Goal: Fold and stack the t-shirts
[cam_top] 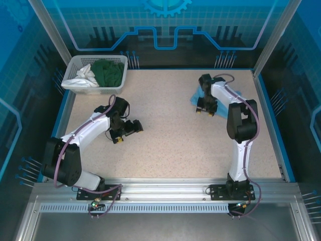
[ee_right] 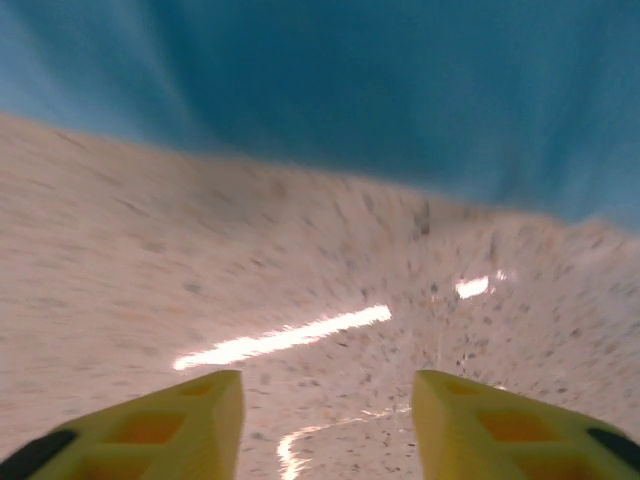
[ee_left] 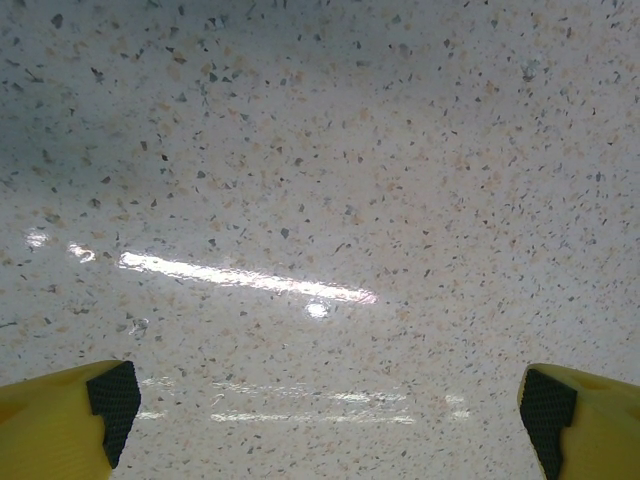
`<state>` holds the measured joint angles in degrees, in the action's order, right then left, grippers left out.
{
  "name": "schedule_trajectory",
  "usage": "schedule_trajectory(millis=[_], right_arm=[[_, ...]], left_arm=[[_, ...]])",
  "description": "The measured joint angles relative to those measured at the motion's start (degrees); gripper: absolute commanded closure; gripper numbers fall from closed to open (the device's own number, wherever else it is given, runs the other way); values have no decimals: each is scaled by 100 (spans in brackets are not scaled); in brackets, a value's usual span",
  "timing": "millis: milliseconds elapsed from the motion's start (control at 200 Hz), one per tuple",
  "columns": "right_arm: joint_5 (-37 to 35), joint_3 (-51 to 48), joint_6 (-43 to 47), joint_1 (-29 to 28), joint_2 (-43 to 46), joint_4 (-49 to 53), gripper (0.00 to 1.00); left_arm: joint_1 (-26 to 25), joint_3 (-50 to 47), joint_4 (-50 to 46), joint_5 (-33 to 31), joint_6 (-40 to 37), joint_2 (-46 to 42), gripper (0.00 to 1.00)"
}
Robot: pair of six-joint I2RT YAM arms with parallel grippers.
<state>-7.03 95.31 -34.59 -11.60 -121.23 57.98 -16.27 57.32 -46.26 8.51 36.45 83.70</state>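
Below, speckled beige table point(cam_top: 170, 150) amid blue walls point(cam_top: 100, 20); left gripper point(ee_left: 330, 410) and right gripper point(ee_right: 327, 425) both apart.

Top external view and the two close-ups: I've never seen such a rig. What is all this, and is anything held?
Two robot arms are bolted at the table's near edge; the top picture looks down on them. The other two come from wrist cameras, yellow fingers at the bottom. The left pincer hangs open over bare table. The right pincer, fingers apart, nothing between them, is at the edge of a light blue t-shirt. A basket at the far left corner holds a white garment and a dark green garment. Nothing is held.
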Motion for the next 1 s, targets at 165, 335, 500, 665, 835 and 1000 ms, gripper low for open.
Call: schedule_trajectory(millis=[165,335,500,665,835,1000], right_arm=[[-48,-293,59,155,-162,-72,58],[-243,341,317,468,-553,111,57],[-229,1207,487,682,-1084,610,56],[-225,2262,649,872,-1690,1311,54],[-363,3281,798,1102,-2229,1777,52],[-1032,4087,964,1338,-2623,1816,46]], left_arm=[[0,35,0,33,-153,0,1],[0,33,-9,31,-278,0,1],[0,39,-66,28,-358,0,1],[0,61,-173,26,-361,0,1],[0,81,-219,-15,-361,7,1],[0,116,-306,-37,-358,83,1]])
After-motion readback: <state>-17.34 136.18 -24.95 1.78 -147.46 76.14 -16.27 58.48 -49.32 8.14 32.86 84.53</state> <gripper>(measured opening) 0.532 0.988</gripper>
